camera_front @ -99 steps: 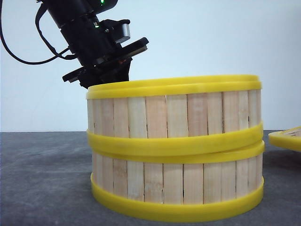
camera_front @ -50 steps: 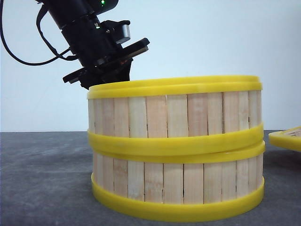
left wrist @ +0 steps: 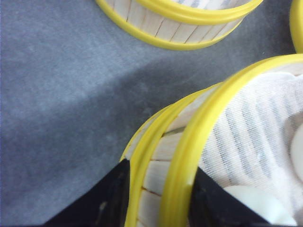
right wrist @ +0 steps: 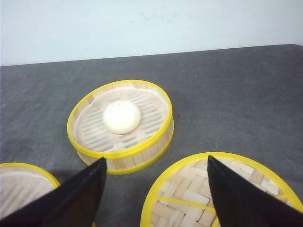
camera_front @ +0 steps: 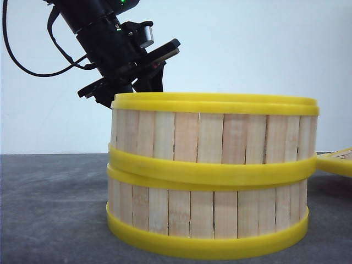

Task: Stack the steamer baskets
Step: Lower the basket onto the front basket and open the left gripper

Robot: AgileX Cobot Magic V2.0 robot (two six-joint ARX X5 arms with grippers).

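- Yellow-banded upper steamer basket (camera_front: 214, 135) sits on the lower steamer basket (camera_front: 206, 220) in the front view, offset a bit toward the right; on the left its bottom band rides above the lower basket's rim instead of seating flush.
- Left gripper (left wrist: 158, 198): jaws pinch the upper basket's wall, one finger outside the slats, one inside over the white cloth liner (left wrist: 255, 142). The grip is on the rim, at the far-left edge as the front view shows it.
- White buns (left wrist: 258, 205) lie on the liner just beside the inner finger.
- Right gripper (right wrist: 154, 189): jaws spread wide, holding nothing, hovering above the woven lid (right wrist: 222, 194).
- Third steamer basket (right wrist: 120, 125), with one bun (right wrist: 121, 117) in it, stands on the grey counter (right wrist: 227, 90), close to the stack.
- Risk 1: letting go while the top basket is offset likely leaves it cocked or lets it slip off the lower rim. Cause: a one-sided rim grip gives poor control of tilt.
- Risk 2: the inner finger could snag the liner or dent a bun on the way out.
- Risk 3: a sideways shove to seat it could drag the whole stack across the counter.
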